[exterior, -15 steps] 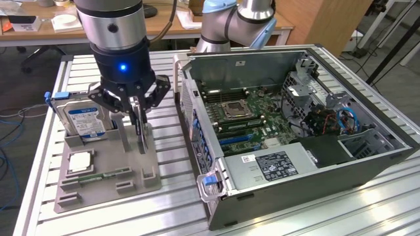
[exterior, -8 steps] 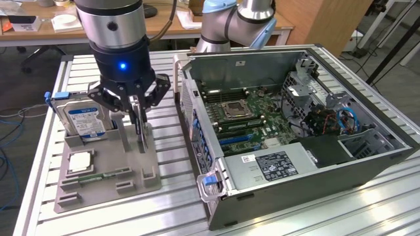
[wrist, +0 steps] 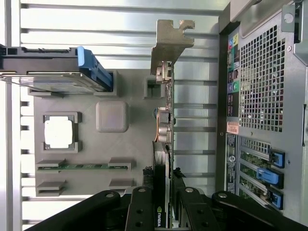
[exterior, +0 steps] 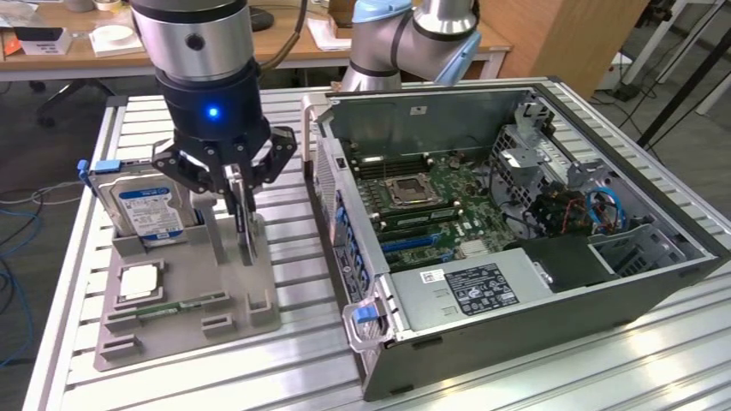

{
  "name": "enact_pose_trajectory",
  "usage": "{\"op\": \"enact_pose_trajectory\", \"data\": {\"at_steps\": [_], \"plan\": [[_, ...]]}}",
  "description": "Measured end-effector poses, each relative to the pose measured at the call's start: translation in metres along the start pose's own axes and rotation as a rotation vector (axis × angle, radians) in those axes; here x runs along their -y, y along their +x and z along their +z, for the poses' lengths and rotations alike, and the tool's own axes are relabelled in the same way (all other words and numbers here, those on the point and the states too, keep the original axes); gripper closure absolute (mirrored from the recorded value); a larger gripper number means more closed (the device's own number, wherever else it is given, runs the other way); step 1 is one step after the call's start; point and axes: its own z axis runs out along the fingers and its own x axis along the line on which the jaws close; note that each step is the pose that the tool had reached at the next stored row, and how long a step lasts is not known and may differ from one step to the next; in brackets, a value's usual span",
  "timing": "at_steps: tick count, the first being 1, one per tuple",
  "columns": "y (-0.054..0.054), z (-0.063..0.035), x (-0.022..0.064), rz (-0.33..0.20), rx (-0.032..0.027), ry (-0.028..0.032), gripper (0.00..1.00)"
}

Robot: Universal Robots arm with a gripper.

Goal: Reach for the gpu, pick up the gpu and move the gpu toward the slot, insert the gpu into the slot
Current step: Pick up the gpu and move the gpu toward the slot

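Pincer (wrist: pixel 162 195) right up close: its black fingers (wrist: pixel 141 208) clamp the gpu (wrist: pixel 164 122) from both sides, with the card edge-on between them and its silver bracket (wrist: pixel 171 38) at the far end. In the exterior view the arm points straight down over the grey holder (exterior: pixel 217 300) and the card stands upright at the holder's slot — lifted clear or not, can't tell. The drive (exterior: pixel 146 210) stands just beside. The open case (exterior: pixel 514 282) sits on the worktop (exterior: pixel 286 368) — to the exterior view's right of the holder.
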Motion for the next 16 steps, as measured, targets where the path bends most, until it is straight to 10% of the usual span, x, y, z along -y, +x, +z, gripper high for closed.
{"op": "enact_pose_trajectory", "data": {"at_steps": [16], "plan": [[-0.0002,-0.0051,-0.0003,0.0,0.0,0.0,0.74]]}}
